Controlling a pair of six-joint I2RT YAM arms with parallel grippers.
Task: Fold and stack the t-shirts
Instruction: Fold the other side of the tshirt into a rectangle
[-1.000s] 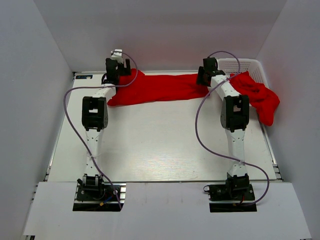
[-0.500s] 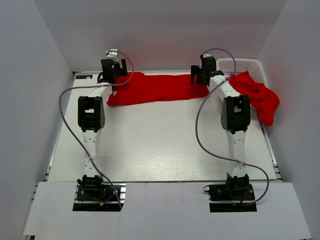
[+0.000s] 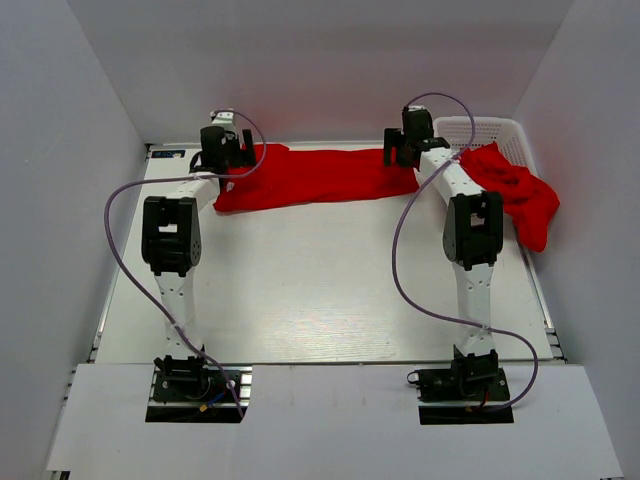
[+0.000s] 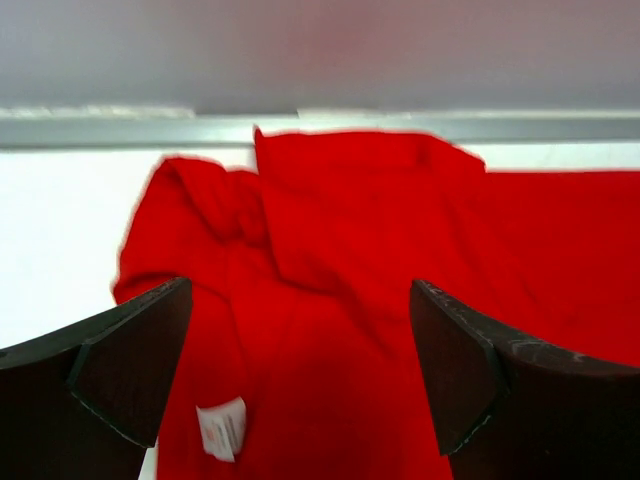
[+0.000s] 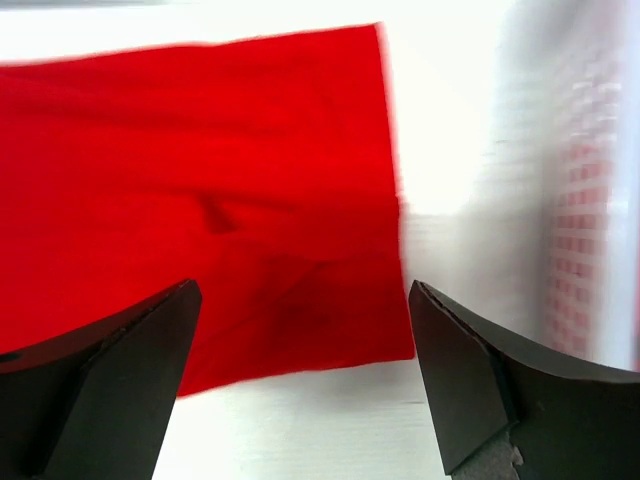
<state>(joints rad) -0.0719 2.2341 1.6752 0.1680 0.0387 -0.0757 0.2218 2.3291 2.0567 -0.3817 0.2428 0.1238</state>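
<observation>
One red t-shirt (image 3: 315,177) lies spread flat along the far edge of the table. My left gripper (image 3: 226,152) hovers above its left end, jaws wide open and holding nothing. In the left wrist view the red t-shirt (image 4: 350,250) fills the space between the dark fingers (image 4: 125,365), and a white label (image 4: 222,430) shows near the left one. My right gripper (image 3: 398,150) hovers open over the shirt's right end. In the right wrist view the red t-shirt (image 5: 200,170) shows its right edge and near corner between the open jaws. A second red t-shirt (image 3: 518,195) hangs crumpled out of the basket.
A white lattice basket (image 3: 480,128) stands at the far right corner, also seen as the white lattice basket (image 5: 590,200) in the right wrist view. White walls enclose the table on three sides. The back rail (image 4: 320,128) runs just behind the shirt.
Both grippers have opened wider over the shirt's ends. The left arm's elbow has swung to the left. The shirt has stayed where it lies.
</observation>
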